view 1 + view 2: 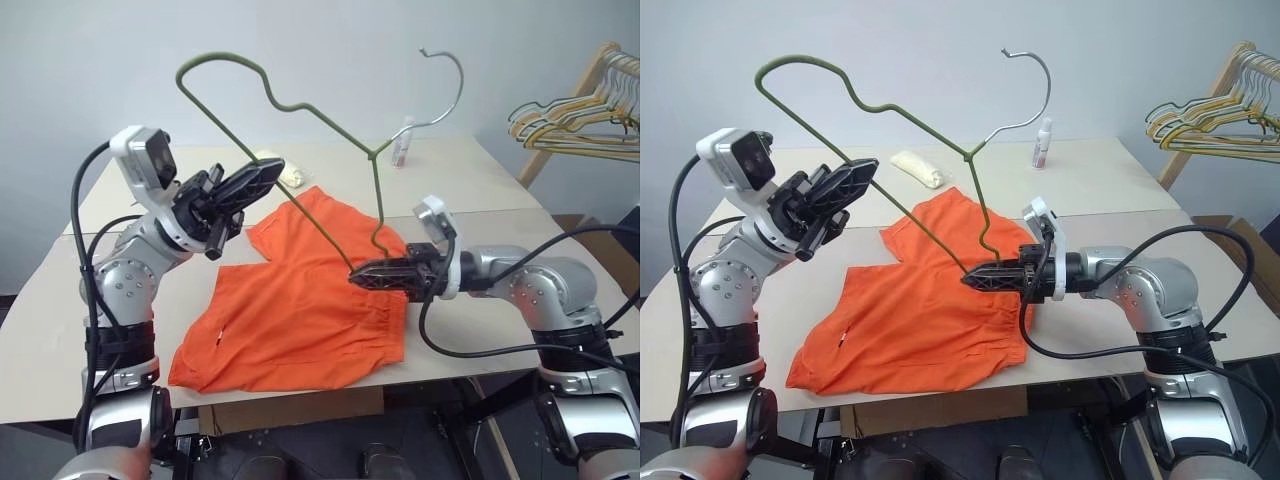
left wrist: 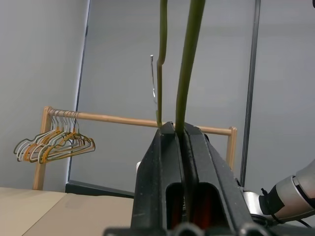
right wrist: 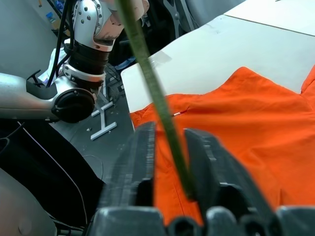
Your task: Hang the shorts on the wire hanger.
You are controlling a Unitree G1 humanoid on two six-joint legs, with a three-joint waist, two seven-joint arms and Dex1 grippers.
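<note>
- The left gripper holds one wire hanger (image 1: 300,110) in the air above the shorts (image 1: 300,300), and the right gripper is closing on it.
- The left gripper (image 1: 262,176) is clenched on the straight bar of the hanger, above the far-left edge of the shorts; in the left wrist view the wire passes between its tight fingers (image 2: 197,162).
- The right gripper (image 1: 362,274) reaches in level from the right of the shorts, just above the waistband. In the right wrist view the wire runs between its fingers (image 3: 140,162), which have nearly closed on it, so I judge it is about to grasp the lower corner of the hanger.
- The hanger stands tilted, with the hook (image 1: 450,75) high above the far side of the shorts. It looks bent out of shape.
- The shorts lie flat on the table (image 1: 480,170), spread out, with the waistband toward the right gripper. No gripper holds them.
- My judgement: the hanging is not yet begun; the hanger is only being secured and oriented first.
- A small bottle (image 1: 403,142) and a pale bundle (image 1: 920,168) stand beyond the shorts.
</note>
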